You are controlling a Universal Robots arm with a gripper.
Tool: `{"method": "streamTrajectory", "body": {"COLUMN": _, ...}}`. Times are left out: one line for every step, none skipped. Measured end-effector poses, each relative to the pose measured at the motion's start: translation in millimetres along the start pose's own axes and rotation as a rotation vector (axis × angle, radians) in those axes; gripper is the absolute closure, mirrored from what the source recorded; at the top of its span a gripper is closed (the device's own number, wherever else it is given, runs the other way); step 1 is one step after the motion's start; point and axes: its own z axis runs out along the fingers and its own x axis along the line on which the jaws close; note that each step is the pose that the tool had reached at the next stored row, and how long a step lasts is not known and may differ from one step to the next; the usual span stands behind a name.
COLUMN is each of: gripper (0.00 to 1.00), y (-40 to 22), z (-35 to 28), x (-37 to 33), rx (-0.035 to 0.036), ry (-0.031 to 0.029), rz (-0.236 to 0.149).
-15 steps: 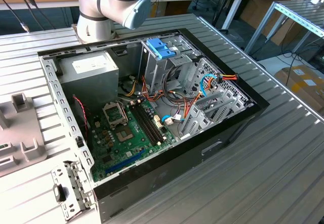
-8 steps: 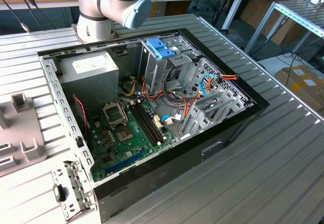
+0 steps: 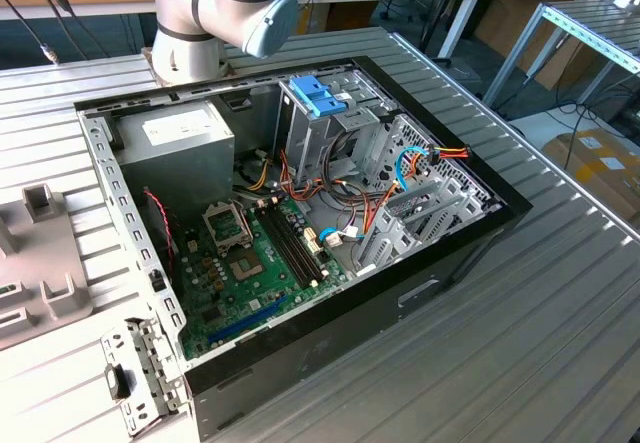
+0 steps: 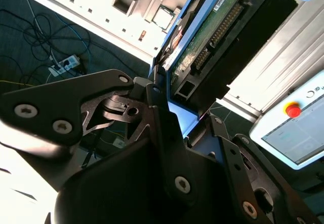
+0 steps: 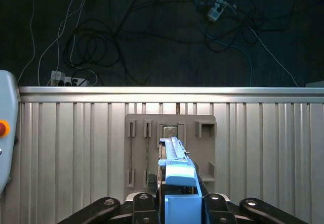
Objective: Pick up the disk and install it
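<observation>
In both wrist views my gripper (image 4: pixel 185 114) (image 5: pixel 179 206) is shut on the disk. The disk (image 4: pixel 218 26) shows its green circuit board and dark body, framed by a light-blue carrier, and tilts away from the black fingers (image 4: pixel 158 100). Seen edge-on in the first wrist view, the disk (image 5: pixel 174 171) stands upright between the fingers, with its blue tab nearest the camera. It hangs above a grey fixture plate (image 5: pixel 202 148) on the ribbed table. The arm (image 3: pixel 225 8) rises behind the open computer case (image 3: pixel 470 253) in the exterior view.
Inside the case are a green motherboard (image 3: pixel 250 263), a power supply (image 3: pixel 180 143) and a metal drive cage (image 3: pixel 345 113) topped by a blue plastic part (image 3: pixel 318 93). A grey fixture (image 3: pixel 40 273) lies at the exterior view's left. A pendant with a red button (image 4: pixel 293 110) and floor cables (image 5: pixel 101 37) are nearby.
</observation>
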Motion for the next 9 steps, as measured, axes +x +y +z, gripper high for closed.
{"method": "streamTrajectory", "body": {"gripper": 0.63, "y": -0.1, "z": 0.0, "x": 0.1, "rx": 0.0, "ry": 0.0001, "rz": 0.0}}
{"method": "streamTrajectory", "body": {"gripper": 0.63, "y": -0.2, "z": 0.1, "x": 0.3, "rx": 0.0, "ry": 0.0002, "rz": 0.0}}
{"method": "streamTrajectory", "body": {"gripper": 0.63, "y": -0.4, "z": 0.1, "x": 0.5, "rx": 0.0, "ry": 0.0005, "rz": 0.0}}
{"method": "streamTrajectory", "body": {"gripper": 0.63, "y": -0.6, "z": 0.1, "x": 0.6, "rx": 0.0, "ry": 0.0006, "rz": 0.0}}
{"method": "streamTrajectory", "body": {"gripper": 0.63, "y": -0.7, "z": 0.1, "x": 0.8, "rx": 0.0, "ry": 0.0007, "rz": 0.0}}
{"method": "streamTrajectory", "body": {"gripper": 0.63, "y": -0.9, "z": 0.2, "x": 1.0, "rx": 0.0, "ry": 0.0009, "rz": 0.0}}
{"method": "streamTrajectory", "body": {"gripper": 0.63, "y": -1.1, "z": 0.2, "x": 1.2, "rx": 0.0, "ry": 0.0011, "rz": 0.0}}
{"method": "streamTrajectory", "body": {"gripper": 0.63, "y": -1.2, "z": 0.2, "x": 1.3, "rx": 0.0, "ry": 0.0012, "rz": 0.0}}
{"method": "streamTrajectory", "body": {"gripper": 0.63, "y": -1.3, "z": 0.2, "x": 1.4, "rx": 0.0, "ry": 0.0013, "rz": 0.0}}
